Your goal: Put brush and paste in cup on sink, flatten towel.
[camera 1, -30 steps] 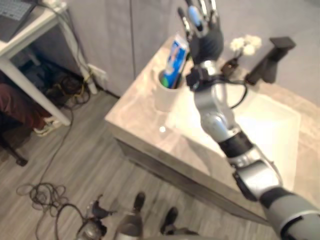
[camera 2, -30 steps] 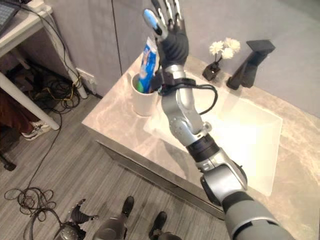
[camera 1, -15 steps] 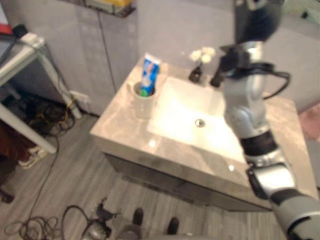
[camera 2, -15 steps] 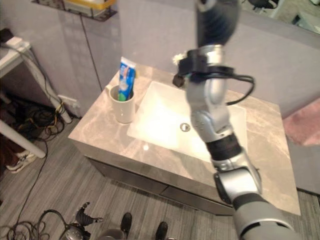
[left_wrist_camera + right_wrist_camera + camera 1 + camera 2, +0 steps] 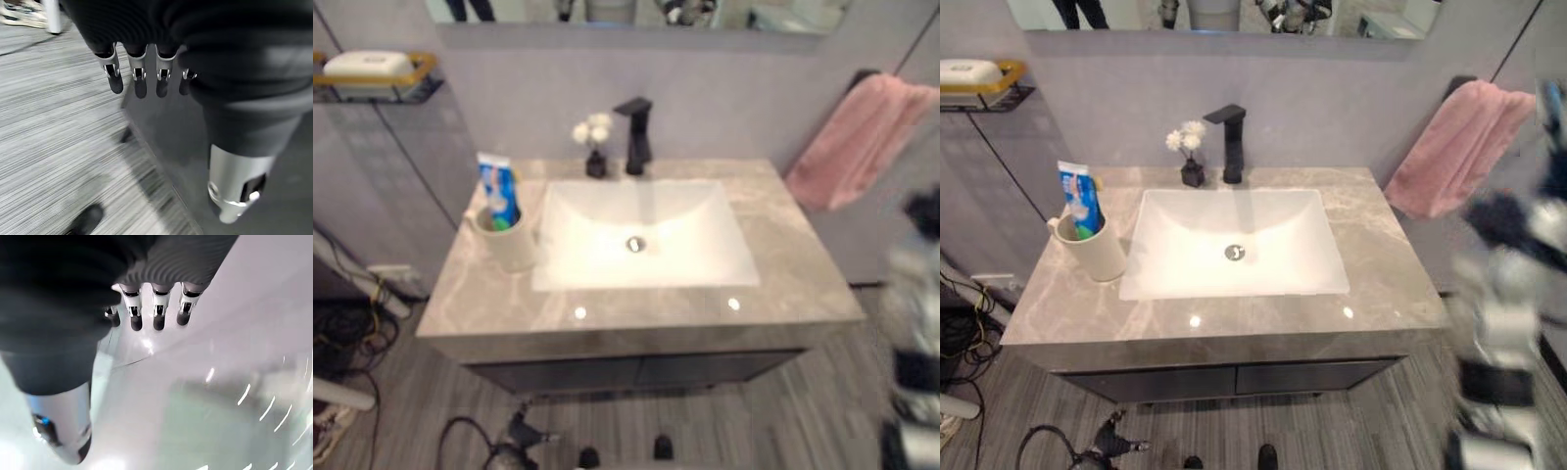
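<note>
Looking down from the head views, we see a grey marble counter (image 5: 1371, 284) carrying a white rectangular sink (image 5: 1234, 245) with a drain at its centre. A white cup (image 5: 1097, 250) stands upright on the counter just beside the sink's left edge. The blue-and-white paste (image 5: 1082, 201) stands upright inside the cup and projects above its rim. We see a green item beside it in the cup, but we cannot tell whether it is the brush.

A black faucet (image 5: 1230, 142) stands on the counter behind the sink. A small dark vase with white flowers (image 5: 1187, 152) sits just beside it, on the left. The pink towel (image 5: 1454, 147) hangs bunched and creased on the wall, to the right of the counter and well apart from the cup. A wire shelf (image 5: 372, 83) on the left wall carries a white soap bar (image 5: 367, 64).

In the left wrist view, the left hand (image 5: 139, 73) hangs over the grey plank floor (image 5: 44, 122); its fingers are straight and hold nothing. In the right wrist view, the right hand (image 5: 154, 308) faces a pale glossy surface; its fingers are also extended and empty.
</note>
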Robot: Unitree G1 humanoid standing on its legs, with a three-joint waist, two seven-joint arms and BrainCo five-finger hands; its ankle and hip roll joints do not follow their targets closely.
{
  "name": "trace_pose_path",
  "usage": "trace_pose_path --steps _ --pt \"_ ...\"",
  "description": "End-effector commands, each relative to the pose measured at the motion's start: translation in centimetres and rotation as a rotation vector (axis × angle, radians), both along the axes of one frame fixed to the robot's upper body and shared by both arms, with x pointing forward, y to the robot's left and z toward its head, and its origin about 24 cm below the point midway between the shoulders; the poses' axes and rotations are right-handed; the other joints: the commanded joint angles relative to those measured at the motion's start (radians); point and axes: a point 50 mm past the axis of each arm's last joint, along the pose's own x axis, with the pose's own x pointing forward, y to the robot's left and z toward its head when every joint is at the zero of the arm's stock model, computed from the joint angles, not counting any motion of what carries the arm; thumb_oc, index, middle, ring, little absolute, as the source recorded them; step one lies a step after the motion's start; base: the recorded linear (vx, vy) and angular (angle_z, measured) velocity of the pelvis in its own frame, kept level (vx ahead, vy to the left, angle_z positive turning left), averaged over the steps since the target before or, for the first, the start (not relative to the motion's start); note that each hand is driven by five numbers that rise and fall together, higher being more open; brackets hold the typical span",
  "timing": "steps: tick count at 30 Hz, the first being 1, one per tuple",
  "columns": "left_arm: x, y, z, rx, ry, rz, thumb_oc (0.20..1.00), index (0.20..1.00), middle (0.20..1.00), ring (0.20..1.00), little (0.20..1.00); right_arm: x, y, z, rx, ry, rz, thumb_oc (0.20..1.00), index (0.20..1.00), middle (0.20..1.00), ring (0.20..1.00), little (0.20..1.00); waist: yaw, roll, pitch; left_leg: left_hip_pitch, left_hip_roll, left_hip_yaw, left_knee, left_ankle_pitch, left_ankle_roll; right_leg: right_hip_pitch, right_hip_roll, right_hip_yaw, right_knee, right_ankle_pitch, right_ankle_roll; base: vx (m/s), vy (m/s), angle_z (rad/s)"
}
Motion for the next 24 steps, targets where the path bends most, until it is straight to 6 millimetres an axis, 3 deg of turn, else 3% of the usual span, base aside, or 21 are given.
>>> trace_pose_path --steps 1,2,4,7,10,11,14,15,16,18,20,22,24 --pt "3.2 0.0 1.2 0.023 -0.101 -0.108 1.0 1.0 1.0 1.0 1.0 -2.9 -4.8 -3.2 -0.061 0.192 -0.527 1.0 1.0 1.0 1.0 1.0 0.0 0.007 0.02 0.015 0.029 0.021 0.016 -0.13 0.029 0.003 -0.017 -0.017 0.0 -0.086 0.046 0.05 -0.04 -0.09" --pt "3.7 0.1 1.5 0.036 -0.121 -0.136 1.0 1.0 1.0 1.0 1.0 -4.7 -7.0 -5.6 -0.064 0.336 -0.737 1.0 1.0 1.0 1.0 1.0 -0.009 0.01 0.022 0.008 0.028 0.009 0.016 -0.127 0.028 0.002 -0.018 -0.024 0.0 -0.087 0.046 0.05 -0.047 0.2" --pt "4.0 -0.2 1.5 0.04 -0.137 -0.153 1.0 1.0 1.0 1.0 1.0 -8.0 -9.6 -10.3 0.094 0.506 -0.928 1.0 1.0 1.0 1.0 1.0 -0.033 0.017 0.026 0.001 0.029 -0.001 0.016 -0.128 0.024 0.001 -0.02 -0.031 0.0 -0.091 0.046 0.03 -0.049 0.2" --pt "3.4 -0.5 1.1 0.058 -0.104 -0.185 1.0 1.0 1.0 1.0 1.0 -12.0 -11.6 -15.1 0.204 0.744 -1.139 1.0 1.0 1.0 1.0 1.0 -0.051 0.025 0.025 0.0 0.029 -0.006 0.016 -0.128 0.022 0.003 -0.02 -0.034 0.0 -0.096 0.045 0.03 -0.047 0.14" --pt "2.8 -0.9 0.6 0.065 -0.068 -0.214 1.0 1.0 1.0 1.0 1.0 -14.7 -11.9 -19.8 0.351 0.952 -1.179 1.0 1.0 1.0 1.0 1.0 -0.056 0.03 0.026 0.001 0.03 0.001 0.016 -0.127 0.02 0.001 -0.019 -0.026 0.0 -0.097 0.042 0.0 -0.035 -0.01" --pt "2.6 -1.1 0.4 0.063 -0.051 -0.218 1.0 1.0 1.0 1.0 1.0 -15.7 -11.1 -23.1 0.438 1.129 -1.113 1.0 1.0 1.0 1.0 1.0 -0.056 0.034 0.03 0.003 0.031 0.012 0.016 -0.127 0.019 -0.002 -0.018 -0.018 0.0 -0.095 0.043 -0.03 -0.026 0.0" --pt "2.8 -1.0 0.4 0.055 -0.043 -0.223 1.0 1.0 1.0 1.0 1.0 -17.6 -8.7 -28.2 0.584 1.456 -0.957 1.0 1.0 1.0 1.0 1.0 -0.045 0.037 0.039 0.003 0.031 0.02 0.016 -0.126 0.014 -0.006 -0.016 -0.012 0.0 -0.093 0.043 -0.03 -0.018 -0.11" --pt "2.8 -0.8 0.4 0.047 -0.038 -0.212 1.0 1.0 1.0 1.0 1.0 -17.5 -6.6 -30.7 0.629 1.609 -0.785 1.0 1.0 1.0 1.0 1.0 -0.038 0.036 0.041 0.002 0.032 0.023 0.016 -0.123 0.012 -0.008 -0.016 -0.012 0.0 -0.091 0.042 -0.03 -0.026 -0.1" --pt "2.9 -0.8 0.5 0.04 -0.037 -0.215 1.0 1.0 1.0 1.0 1.0 -18.1 -6.1 -31.3 0.694 1.639 -0.753 1.0 1.0 1.0 1.0 1.0 -0.036 0.034 0.042 -0.001 0.032 0.023 0.016 -0.121 0.012 -0.01 -0.017 -0.012 0.0 -0.09 0.042 -0.02 -0.034 -0.02" --pt "3.4 -0.6 0.9 -0.016 -0.035 -0.201 1.0 1.0 1.0 1.0 1.0 -17.5 -2.4 -34.3 0.729 1.848 -0.392 1.0 1.0 1.0 1.0 1.0 -0.018 0.032 0.049 -0.004 0.032 0.015 0.016 -0.116 0.008 -0.008 -0.018 -0.02 0.0 -0.093 0.038 -0.01 -0.041 -0.03" --pt "4.2 -0.6 1.5 -0.082 -0.079 -0.159 1.0 1.0 1.0 1.0 1.0 -16.5 -0.4 -35.2 0.637 1.908 -0.26 1.0 1.0 1.0 1.0 1.0 -0.011 0.032 0.055 -0.013 0.031 0.007 0.016 -0.111 0.008 -0.01 -0.021 -0.031 0.0 -0.092 0.036 -0.01 -0.032 0.06" --pt "5.3 -1.4 2.9 -0.127 -0.155 -0.24 1.0 1.0 1.0 1.0 1.0 -15.8 1.8 -36.2 0.565 1.982 -0.119 1.0 1.0 1.0 1.0 1.0 0.001 0.04 0.062 -0.017 0.028 -0.004 0.016 -0.107 0.008 -0.009 -0.023 -0.04 0.0 -0.094 0.035 0.01 -0.022 0.05" --pt "5.8 -1.4 4.0 -0.169 -0.203 -0.254 1.0 1.0 1.0 1.0 1.0 -15.4 2.1 -36.2 0.534 1.982 -0.079 1.0 1.0 1.0 1.0 1.0 0.005 0.043 0.063 -0.019 0.028 -0.011 0.016 -0.105 0.007 -0.006 -0.025 -0.05 0.0 -0.096 0.035 0.02 -0.023 0.18"
